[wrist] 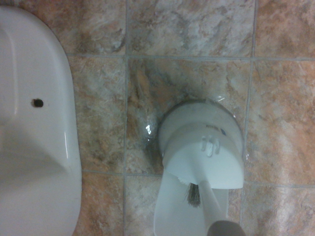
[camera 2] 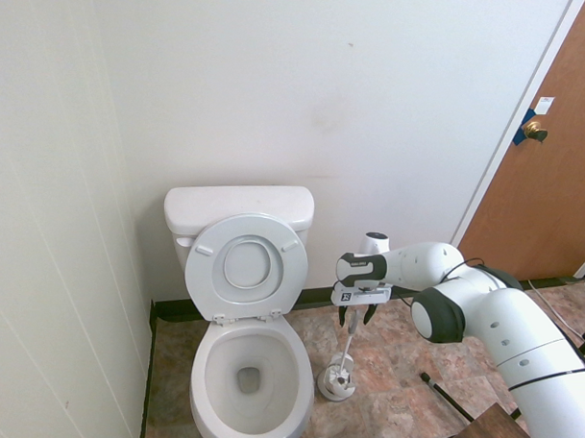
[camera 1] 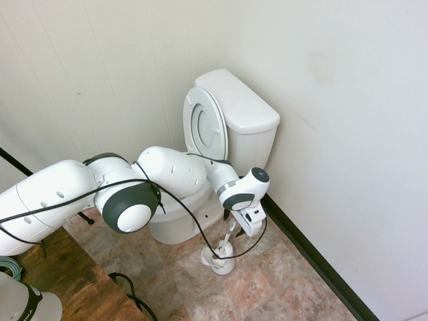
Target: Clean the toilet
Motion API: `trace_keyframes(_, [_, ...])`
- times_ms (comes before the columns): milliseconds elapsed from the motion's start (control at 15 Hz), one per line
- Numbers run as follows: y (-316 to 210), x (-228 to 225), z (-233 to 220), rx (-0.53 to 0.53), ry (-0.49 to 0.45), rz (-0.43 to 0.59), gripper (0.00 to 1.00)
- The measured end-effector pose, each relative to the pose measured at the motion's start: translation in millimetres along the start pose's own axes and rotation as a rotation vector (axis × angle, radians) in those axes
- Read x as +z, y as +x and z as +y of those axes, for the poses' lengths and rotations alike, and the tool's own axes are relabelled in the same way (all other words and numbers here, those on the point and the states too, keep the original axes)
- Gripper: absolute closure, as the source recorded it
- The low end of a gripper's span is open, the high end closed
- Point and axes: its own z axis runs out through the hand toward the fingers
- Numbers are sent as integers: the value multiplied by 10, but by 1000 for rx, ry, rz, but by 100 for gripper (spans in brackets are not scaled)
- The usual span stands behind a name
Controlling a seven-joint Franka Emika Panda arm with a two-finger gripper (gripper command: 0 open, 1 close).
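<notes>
The fingers (camera 2: 355, 318) are spread wide and point almost straight down, one on each side of the top of the brush handle (camera 2: 350, 338), not yet pinching it. In the second exterior view the thin white handle rises from the brush holder (camera 2: 337, 383) into the gap between them; whether either finger touches it cannot be told. The wrist view looks down on the holder's round top, with dark bristles showing at its opening and the handle coming up toward the camera.

The holder stands on the tiled floor (camera 2: 402, 386) just right of the toilet (camera 2: 252, 367), whose seat and lid are raised against the tank, leaving the bowl open.

The step in hand looks like fetching the brush: nothing is gripped and the bowl is untouched. Next the fingers likely need to press together on the handle, then lift it straight up so the head clears the holder without tipping it, before swinging left over the bowl.
</notes>
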Motion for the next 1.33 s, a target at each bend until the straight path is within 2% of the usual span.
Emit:
trace_keyframes(1000, [50, -30, 0, 5, 15, -5, 100])
trace_keyframes(1333, [28, -28, 128, 20, 4, -7, 100])
